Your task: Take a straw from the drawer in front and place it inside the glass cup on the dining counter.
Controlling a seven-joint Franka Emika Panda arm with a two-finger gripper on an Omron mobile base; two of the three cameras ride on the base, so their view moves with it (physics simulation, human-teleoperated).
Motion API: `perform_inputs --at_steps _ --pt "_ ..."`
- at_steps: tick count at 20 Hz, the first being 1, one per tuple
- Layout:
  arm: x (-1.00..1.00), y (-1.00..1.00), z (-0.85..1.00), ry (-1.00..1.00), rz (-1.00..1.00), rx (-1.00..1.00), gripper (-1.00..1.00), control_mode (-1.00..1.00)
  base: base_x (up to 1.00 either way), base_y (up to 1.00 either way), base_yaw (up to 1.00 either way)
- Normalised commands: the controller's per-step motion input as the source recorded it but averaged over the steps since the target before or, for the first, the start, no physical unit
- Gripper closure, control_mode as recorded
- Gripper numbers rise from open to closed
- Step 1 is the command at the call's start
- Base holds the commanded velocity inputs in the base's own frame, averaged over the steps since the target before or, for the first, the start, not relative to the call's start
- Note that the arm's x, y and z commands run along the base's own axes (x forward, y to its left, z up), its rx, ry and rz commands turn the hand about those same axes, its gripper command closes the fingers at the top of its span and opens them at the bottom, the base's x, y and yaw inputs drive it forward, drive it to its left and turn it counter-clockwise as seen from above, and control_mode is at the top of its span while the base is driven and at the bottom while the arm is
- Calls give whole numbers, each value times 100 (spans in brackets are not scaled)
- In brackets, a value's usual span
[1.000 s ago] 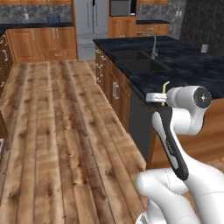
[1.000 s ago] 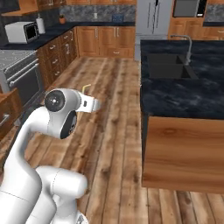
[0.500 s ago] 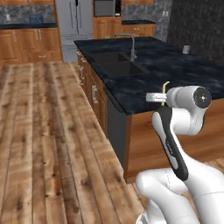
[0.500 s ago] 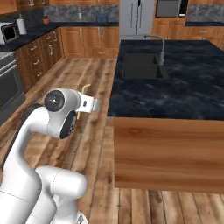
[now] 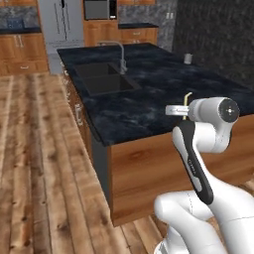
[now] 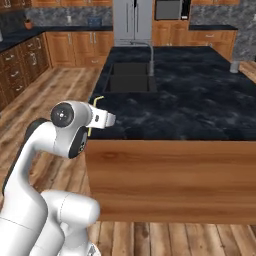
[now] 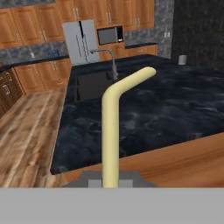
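Over on the left the wooden floor [image 5: 34, 149] runs clear alongside the dining bench [image 5: 149, 104], so nothing there looks likely to snag the base. Next comes the sink [image 5: 101, 82] with its curved faucet [image 5: 119, 54], set into the black marble; a wide swing of the arm across that end could clip the spout.

Nearer the middle, the end effector [image 5: 177, 110] is clamped shut on the straw [image 7: 111, 131], which stands up from between the tips with its bent top leaning over the marble. It's a thin thing pinched near the middle, so I'd worry about it twisting in the grip or slipping out if the base jolts.

Far to the right, well apart from the arm, the glass cup [image 5: 188, 58] sits near the far edge of the bench. That's the real risk, I think: a small mouth, a long reach, and a bent straw that could knock the rim and tip the cup.
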Motion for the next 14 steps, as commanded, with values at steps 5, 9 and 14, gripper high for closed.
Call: perform_inputs --at_steps 5,9,14 --pt "0 0 0 0 0 0 100 100 48 -71 -10" --pt "0 0 0 0 0 0 100 100 48 -70 -12" --pt "0 0 0 0 0 0 100 100 76 -60 -10"
